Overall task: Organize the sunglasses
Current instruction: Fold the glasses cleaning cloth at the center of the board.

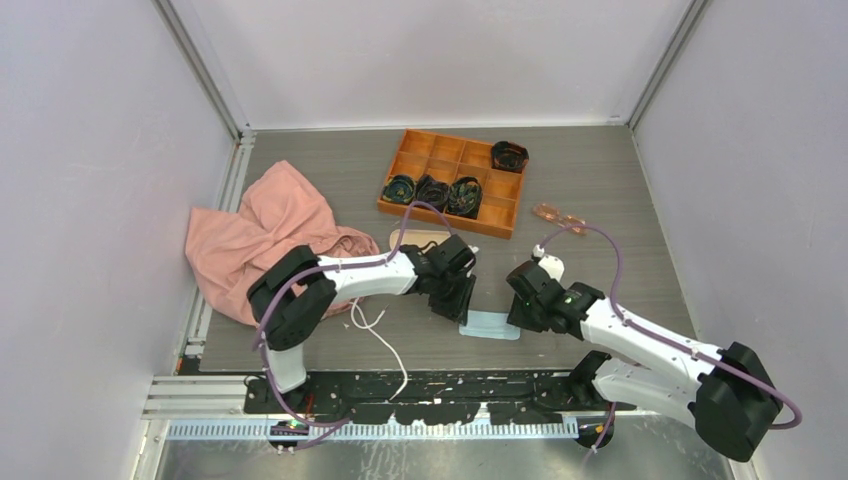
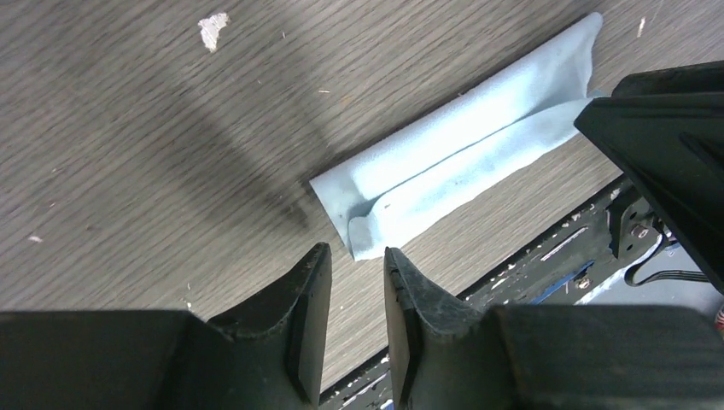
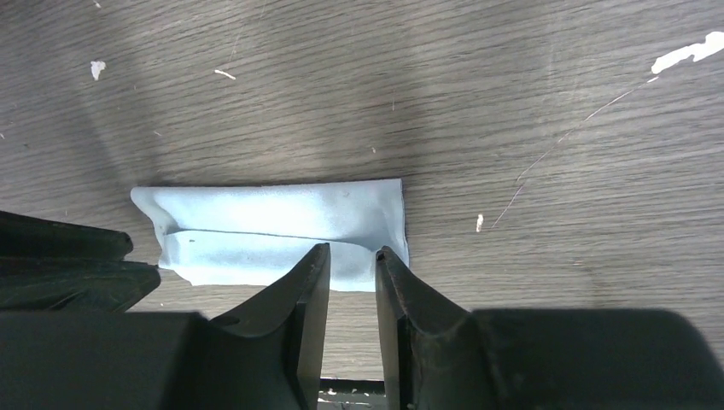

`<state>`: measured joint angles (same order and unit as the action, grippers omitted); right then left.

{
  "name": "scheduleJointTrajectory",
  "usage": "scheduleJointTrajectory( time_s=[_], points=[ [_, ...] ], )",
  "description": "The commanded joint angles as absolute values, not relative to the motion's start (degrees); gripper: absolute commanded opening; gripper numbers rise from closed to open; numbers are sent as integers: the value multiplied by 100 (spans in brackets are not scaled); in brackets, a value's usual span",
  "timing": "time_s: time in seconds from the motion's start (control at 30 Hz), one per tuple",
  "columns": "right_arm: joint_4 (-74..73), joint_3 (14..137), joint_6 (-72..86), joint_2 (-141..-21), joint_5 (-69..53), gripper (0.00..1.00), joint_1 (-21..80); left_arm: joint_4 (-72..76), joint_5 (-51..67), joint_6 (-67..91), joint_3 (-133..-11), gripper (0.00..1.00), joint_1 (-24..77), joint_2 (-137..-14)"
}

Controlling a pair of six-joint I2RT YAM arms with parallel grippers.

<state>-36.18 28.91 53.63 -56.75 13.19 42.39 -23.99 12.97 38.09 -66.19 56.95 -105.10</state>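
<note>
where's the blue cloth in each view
top external: cloth low centre, near the table's front edge.
left wrist: cloth right of centre, slanting up to the right.
right wrist: cloth left of centre, lying level.
shared landmark: the grey wood-grain table under it.

The left arm (image 1: 360,275) and right arm (image 1: 640,340) have white links, chunky black joints, a looping purple cable (image 1: 612,250) each, and matte black fingers (image 2: 307,307).
</note>
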Motion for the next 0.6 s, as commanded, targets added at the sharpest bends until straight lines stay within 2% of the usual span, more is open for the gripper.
scheduleJointTrajectory(
  time_s=[0.0,0.13,0.27,0.4,0.57],
  points=[
    [-3753,3101,5429,-5444,1449,33,4273,-2584,1003,3793,-6803,31,5722,-9977],
    [-3507,3189,5422,-5433,1423,30,4273,-2255,1070,4055,-6721,31,5716,-9800],
    [-3120,3356,5311,-5968,1218,20,4272,-1490,1367,4419,-6571,30,5697,-9937],
    [-2603,3284,5350,-6495,922,18,4277,-892,1691,4758,-6530,28,5600,-10404],
    [-2367,3120,5462,-6584,833,18,4274,-290,2055,5094,-6350,26,5486,-10746]
  ],
)
